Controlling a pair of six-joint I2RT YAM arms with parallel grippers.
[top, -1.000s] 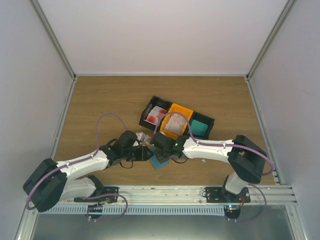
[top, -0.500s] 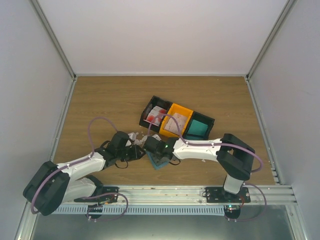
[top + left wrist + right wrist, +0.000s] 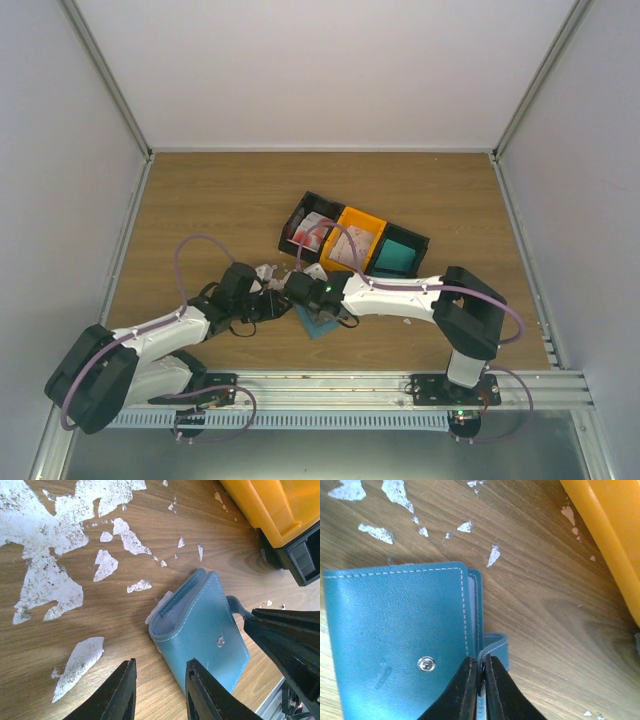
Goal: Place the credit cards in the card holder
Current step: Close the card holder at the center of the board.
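The right claw (image 3: 479, 666) is pinching, nearly closed, the loose strap (image 3: 495, 647) of the card holder (image 3: 395, 630), which is lying folded on the tabletop (image 3: 545, 580) in the overhead view's lower centre. The left claw (image 3: 160, 672) is hovering open and empty beside it. Opening seems to be underway, and next the covers likely need spreading apart.

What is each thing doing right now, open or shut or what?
card holder: folded shut, lying flat, snap undone.
right hand: shut on the card holder's strap.
left hand: open, empty.
credit cards: lying in the bins.
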